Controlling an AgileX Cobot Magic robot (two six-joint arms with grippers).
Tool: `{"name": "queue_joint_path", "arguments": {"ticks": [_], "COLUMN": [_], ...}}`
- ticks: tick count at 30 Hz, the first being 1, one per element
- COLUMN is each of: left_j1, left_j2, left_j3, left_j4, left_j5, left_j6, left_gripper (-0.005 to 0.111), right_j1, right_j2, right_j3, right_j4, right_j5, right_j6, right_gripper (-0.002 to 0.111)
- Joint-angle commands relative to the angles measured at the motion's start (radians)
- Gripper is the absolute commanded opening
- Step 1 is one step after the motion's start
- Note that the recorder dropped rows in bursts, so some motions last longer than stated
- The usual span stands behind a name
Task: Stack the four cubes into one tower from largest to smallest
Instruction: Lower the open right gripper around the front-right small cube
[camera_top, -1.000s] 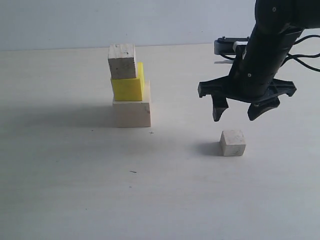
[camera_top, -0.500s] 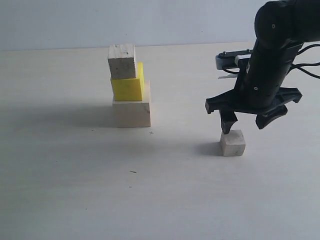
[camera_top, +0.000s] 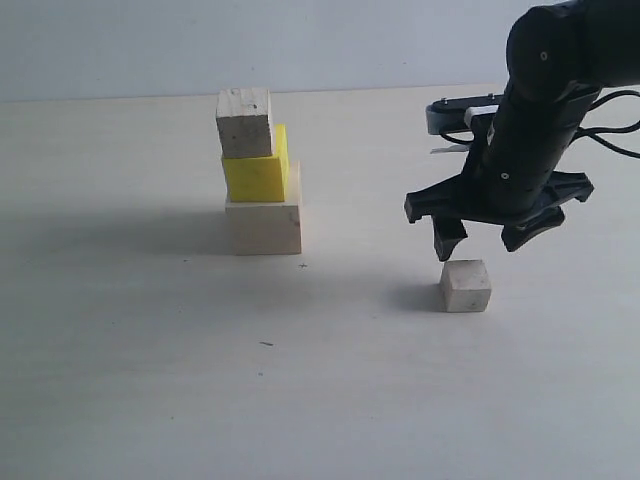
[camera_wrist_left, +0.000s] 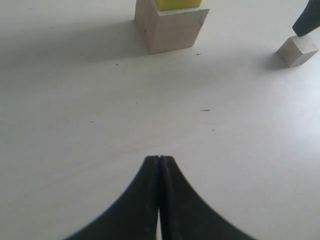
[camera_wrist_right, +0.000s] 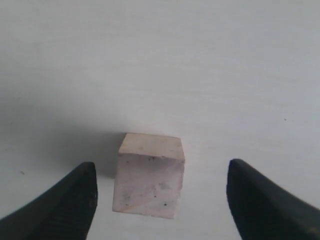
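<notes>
Yellow cube, black right hand

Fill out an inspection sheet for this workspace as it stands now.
Surface: pale table, matte, evenly lit.
Job's things: large pale wood cube at the bottom, yellow cube on it, small greyish cube on top, each set slightly off-centre; loose small cube alone on the table, to the right of the tower.
Clutter: nothing seen beyond a few dark specks.
Grippers: right pincer open, just above the loose small cube, holding nothing; left pincer shut, empty, apart from the cubes.
Cables: black cables run off the right arm, above the table.
Surroundings: plain pale wall behind.
</notes>
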Motion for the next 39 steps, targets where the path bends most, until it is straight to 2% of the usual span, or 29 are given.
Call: {"name": "queue_joint_path", "arguments": {"ticks": [1,39], "left_j1": [-0.006,-0.006], "left_j2": [0.003,0.003], "left_j3": [0.004,0.004], "left_j4": [0.0,0.001], "left_j5": [-0.012,-0.012], "left_j6": [0.004,0.004], "left_gripper": [0.001,0.001], "right_j1": [-0.001,-0.001], "right_j2": [0.023,0.079], "right_j3": [0.002,0.002], "right_j4": [0.007,0.039], "right_j5": [-0.013,-0.055], "right_j6": [-0.01,-0.033], "right_gripper": [0.069,0.069]}}
